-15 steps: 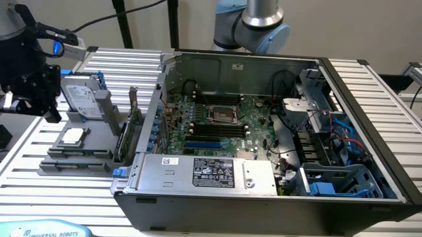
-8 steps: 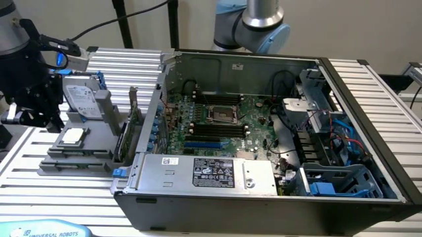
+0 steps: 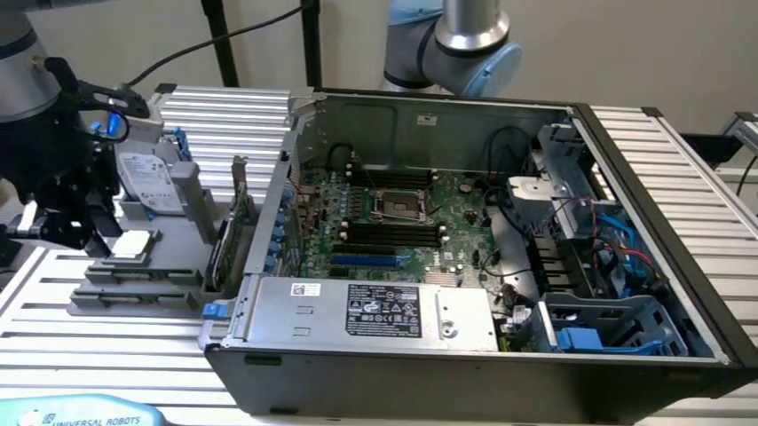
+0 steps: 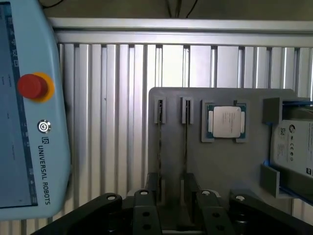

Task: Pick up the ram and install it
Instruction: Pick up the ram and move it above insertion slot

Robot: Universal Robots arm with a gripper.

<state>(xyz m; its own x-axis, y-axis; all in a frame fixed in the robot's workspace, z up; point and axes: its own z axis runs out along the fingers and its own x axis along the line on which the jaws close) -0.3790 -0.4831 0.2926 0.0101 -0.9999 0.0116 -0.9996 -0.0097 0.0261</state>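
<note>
**Gripper (image 4: 171, 188) over the parts tray (image 4: 220, 161), fingers spread**

Both fingers stand apart, grasping nothing, above the grey tray at the exterior view's left. I see it holding the ram (image 4: 185, 147), two sticks on edge in slots, plus a processor (image 4: 224, 121) and a hard drive (image 4: 293, 147) cut off at the frame. At the exterior view's right, the open case (image 3: 663, 177) holds the motherboard (image 3: 414, 209). Stick ends hide behind the fingers.
</note>
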